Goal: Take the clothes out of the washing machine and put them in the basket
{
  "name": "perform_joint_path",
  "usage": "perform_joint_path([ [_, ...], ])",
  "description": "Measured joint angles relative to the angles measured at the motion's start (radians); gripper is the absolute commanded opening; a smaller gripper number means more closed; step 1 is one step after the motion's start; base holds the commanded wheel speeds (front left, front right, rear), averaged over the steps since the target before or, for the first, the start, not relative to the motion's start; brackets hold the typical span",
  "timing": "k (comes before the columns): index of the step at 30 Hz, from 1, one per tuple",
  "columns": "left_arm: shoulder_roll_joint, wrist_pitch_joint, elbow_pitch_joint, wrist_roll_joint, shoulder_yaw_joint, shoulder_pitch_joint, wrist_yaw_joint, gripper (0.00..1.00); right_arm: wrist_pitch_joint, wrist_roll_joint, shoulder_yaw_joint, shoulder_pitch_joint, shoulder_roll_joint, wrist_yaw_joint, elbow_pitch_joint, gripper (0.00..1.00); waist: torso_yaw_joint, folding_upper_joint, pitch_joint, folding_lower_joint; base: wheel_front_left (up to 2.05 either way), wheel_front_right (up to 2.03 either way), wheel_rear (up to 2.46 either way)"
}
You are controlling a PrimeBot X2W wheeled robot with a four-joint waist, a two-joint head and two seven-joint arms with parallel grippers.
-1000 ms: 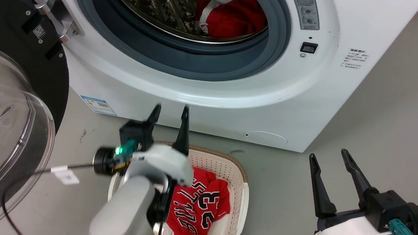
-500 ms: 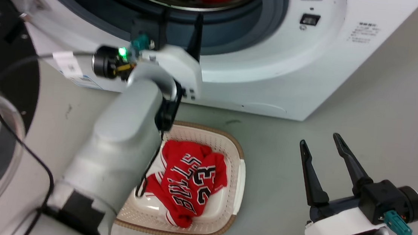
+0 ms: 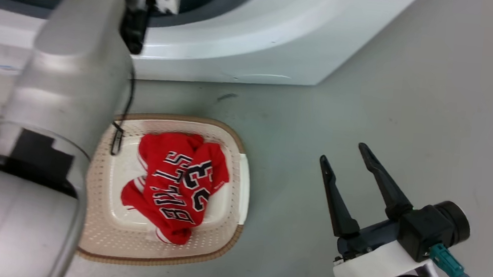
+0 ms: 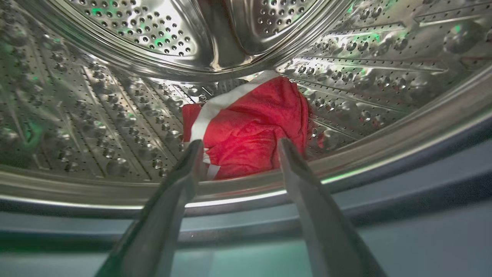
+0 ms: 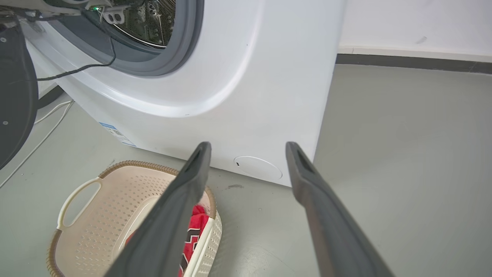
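Jaws spread for the grab, the left gripper (image 4: pixel 239 143) faces a crumpled red white-trimmed jersey (image 4: pixel 250 123) at six o'clock in the dimpled steel drum (image 4: pixel 115 115) of the white washing machine (image 3: pixel 245 44). A lettered red jersey (image 3: pixel 176 181) lies in the cream perforated basket (image 3: pixel 236 178). At its three o'clock, the right gripper (image 3: pixel 342 152) waits with fingers apart.

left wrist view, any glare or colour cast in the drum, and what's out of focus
Left wrist view: white glare on the drum at the top, green glints on its left side, the fingers of the left gripper soft near the bottom edge, the red garment fairly sharp. Head view: the left forearm is blurred.
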Motion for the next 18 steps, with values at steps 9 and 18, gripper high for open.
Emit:
perform_joint_path([
  [9, 0.117, 0.14, 0.045, 0.002, -0.006, -0.098, 0.01, 1.0, -0.033, 0.046, 0.072, 0.005, 0.0, 0.0, -0.002, 1.0, -0.115, 0.0, 0.076, 0.0, 0.0, 0.0, 0.0],
  [18, 0.231, 0.26, 0.056, 0.01, -0.019, -0.132, 0.035, 1.0, -0.05, 0.082, 0.129, 0.056, 0.0, 0.0, -0.002, 1.0, -0.202, 0.0, 0.116, 0.0, 0.0, 0.0, 0.0],
])
